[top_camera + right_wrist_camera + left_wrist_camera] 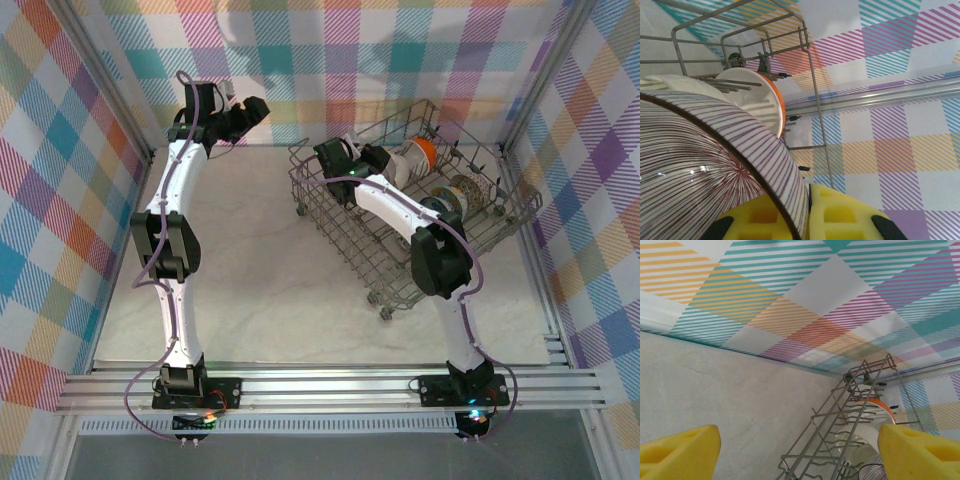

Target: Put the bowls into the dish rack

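The big grey wire dish rack (510, 215) sits askew on the right half of the pale table (260, 270), with one corner close to the back wall. Inside it, the right gripper (800, 220) is clamped on the rim of a brown-striped ceramic bowl (700, 165). That bowl is tipped on edge with its hollow toward the wrist, just in front of an orange bowl with a white inside (757, 95). The left gripper (797, 440) hangs spread apart above the open tabletop to the rack's left, near the back wall.
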Controlling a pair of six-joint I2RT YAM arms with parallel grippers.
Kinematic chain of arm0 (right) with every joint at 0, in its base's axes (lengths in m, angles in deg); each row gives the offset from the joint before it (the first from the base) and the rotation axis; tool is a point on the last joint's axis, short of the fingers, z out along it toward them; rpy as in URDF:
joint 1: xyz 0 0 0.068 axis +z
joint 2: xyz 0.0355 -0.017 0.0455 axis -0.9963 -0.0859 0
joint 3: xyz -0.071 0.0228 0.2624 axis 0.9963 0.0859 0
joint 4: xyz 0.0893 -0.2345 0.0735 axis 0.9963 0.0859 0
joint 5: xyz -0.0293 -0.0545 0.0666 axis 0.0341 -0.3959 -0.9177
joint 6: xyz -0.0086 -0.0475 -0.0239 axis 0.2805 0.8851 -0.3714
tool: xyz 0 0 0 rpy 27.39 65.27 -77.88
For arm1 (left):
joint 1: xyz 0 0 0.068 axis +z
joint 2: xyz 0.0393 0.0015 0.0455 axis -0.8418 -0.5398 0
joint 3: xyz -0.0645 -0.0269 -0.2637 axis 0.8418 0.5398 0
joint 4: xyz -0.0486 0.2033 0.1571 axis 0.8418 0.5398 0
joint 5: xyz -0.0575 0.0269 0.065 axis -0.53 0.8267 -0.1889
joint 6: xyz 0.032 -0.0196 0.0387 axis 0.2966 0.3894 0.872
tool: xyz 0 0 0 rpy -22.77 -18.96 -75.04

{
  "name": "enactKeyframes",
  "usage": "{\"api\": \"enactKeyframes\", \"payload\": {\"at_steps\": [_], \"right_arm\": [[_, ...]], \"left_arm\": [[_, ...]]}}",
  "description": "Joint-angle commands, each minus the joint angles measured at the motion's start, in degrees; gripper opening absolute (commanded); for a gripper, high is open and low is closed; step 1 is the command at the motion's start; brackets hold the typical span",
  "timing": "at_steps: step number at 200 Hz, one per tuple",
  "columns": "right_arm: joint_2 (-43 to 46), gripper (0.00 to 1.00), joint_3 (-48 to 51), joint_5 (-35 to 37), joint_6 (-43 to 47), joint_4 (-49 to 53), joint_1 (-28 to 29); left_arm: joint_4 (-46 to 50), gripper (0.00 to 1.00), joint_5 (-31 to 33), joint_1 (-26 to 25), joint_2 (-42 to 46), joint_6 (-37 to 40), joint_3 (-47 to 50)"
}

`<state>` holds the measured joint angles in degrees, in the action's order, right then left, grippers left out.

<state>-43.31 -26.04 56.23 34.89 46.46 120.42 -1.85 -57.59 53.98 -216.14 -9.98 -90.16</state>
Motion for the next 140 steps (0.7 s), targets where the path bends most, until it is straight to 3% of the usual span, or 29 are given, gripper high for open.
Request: {"api": "enactKeyframes", "payload": {"at_steps": [1,140], "right_arm": [[-2.64,0.0,-1.25,-4.78,-1.22,1.68,0.72],[-4.65,0.0,-2.78,-7.49,-1.82,5.83,1.03]], "left_arm": [[-0.64,0.82,-1.09,-0.77,3.09,0.34,0.59],[-0.77,0.82,-0.91,-0.74,4.06,0.87,1.96]]}}
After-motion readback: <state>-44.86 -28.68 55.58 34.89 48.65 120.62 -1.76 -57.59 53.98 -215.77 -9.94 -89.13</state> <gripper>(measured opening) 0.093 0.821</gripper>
